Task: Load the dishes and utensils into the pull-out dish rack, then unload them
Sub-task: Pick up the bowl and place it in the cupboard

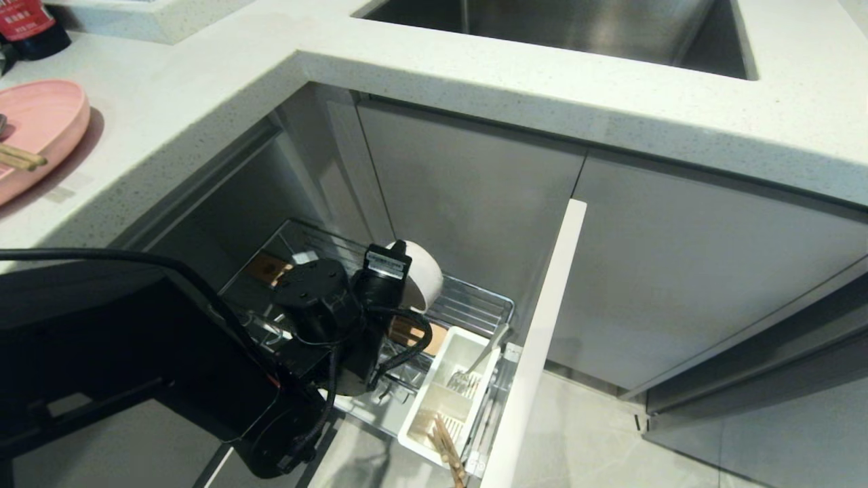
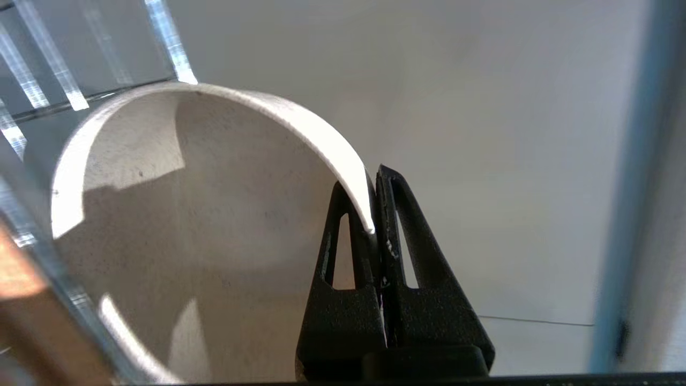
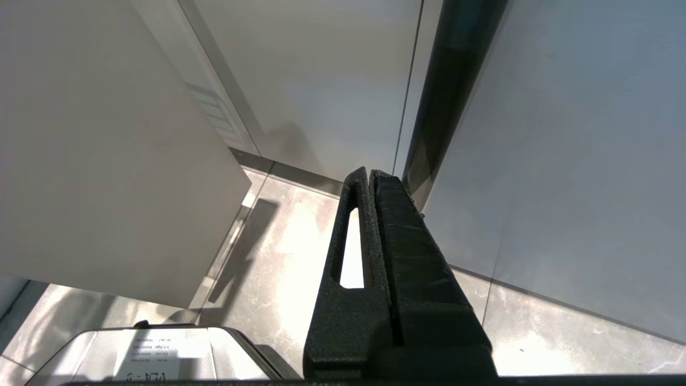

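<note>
The left end effector (image 2: 375, 214) is pressed together on the rim of the small plain white ceramic bowl (image 1: 422, 274), one finger inside the wall and one outside, down in the chrome wire pull-out dish rack (image 1: 475, 308) below the speckled white bench (image 1: 475, 74). The bowl stands on its edge among the wires, its opening facing the wrist. It looks stiff, smooth and breakable, probably light for its size; a rim pinch like this seems the sensible hold, though a glazed wall could slip or swing if tilted fast.

The right end effector (image 3: 370, 182) hangs closed and empty over the floor by the cabinet doors.

In the rack's white plastic utensil caddy (image 1: 447, 393) lie light-brown wooden chopsticks (image 1: 447, 444) and what looks like a silver metal utensil (image 1: 478, 366); whether spoon or fork I cannot tell. The arm hides the rack's middle and the bowl's foot. The flat pale-pink plate (image 1: 41, 129) on the bench is cut off at the edge, with wooden sticks across it.
</note>
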### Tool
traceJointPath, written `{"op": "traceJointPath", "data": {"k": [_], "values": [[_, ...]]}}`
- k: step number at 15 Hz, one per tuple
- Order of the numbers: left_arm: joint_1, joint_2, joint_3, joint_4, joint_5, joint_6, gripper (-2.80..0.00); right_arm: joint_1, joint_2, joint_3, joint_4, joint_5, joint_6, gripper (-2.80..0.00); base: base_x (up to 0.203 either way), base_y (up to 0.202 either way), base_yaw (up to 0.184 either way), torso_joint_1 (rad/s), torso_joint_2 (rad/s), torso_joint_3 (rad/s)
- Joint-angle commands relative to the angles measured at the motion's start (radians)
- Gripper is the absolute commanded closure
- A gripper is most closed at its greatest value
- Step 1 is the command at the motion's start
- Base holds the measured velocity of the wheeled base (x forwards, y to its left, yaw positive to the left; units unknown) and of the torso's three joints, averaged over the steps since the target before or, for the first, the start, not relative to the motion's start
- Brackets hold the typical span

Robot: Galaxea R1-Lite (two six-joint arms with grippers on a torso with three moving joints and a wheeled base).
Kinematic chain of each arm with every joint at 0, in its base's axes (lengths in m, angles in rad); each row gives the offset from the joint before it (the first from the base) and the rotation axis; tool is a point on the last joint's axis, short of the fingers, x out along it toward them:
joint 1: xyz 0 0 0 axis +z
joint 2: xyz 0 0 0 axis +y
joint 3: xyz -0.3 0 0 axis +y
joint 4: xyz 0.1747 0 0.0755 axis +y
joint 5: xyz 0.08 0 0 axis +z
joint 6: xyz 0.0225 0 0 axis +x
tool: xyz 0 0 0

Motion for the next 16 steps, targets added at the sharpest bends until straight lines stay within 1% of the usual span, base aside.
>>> {"op": "traceJointPath", "data": {"k": [1, 2, 3, 10, 12, 16], "values": [[-0.002, 0.003, -0.001, -0.011, 0.003, -0.007, 0.0, 0.0, 0.001, 0.0, 0.0, 0.0, 0.0, 0.0, 0.0, 0.0, 0.0, 0.0, 0.0, 0.0], [-0.002, 0.003, -0.001, -0.011, 0.003, -0.007, 0.0, 0.0, 0.001, 0.0, 0.0, 0.001, 0.0, 0.0, 0.0, 0.0, 0.0, 0.0, 0.0, 0.0], [-0.002, 0.002, -0.001, -0.01, 0.003, -0.005, -2.8, 0.0, 0.001, 0.0, 0.0, 0.001, 0.0, 0.0, 0.0, 0.0, 0.0, 0.0, 0.0, 0.0], [-0.007, -0.035, 0.0, 0.028, 0.024, -0.002, -2.8, 0.0, 0.001, 0.0, 0.0, 0.001, 0.0, 0.0, 0.0, 0.0, 0.0, 0.0, 0.0, 0.0], [-0.013, -0.081, 0.0, 0.106, 0.038, -0.002, -2.8, 0.002, 0.001, 0.0, 0.0, 0.001, 0.0, 0.0, 0.0, 0.0, 0.0, 0.0, 0.0, 0.0], [-0.018, -0.253, -0.004, 0.379, 0.064, -0.003, -2.8, 0.0, 0.001, 0.0, 0.0, 0.0, 0.0, 0.0, 0.0, 0.0, 0.0, 0.0, 0.0, 0.0]]}}
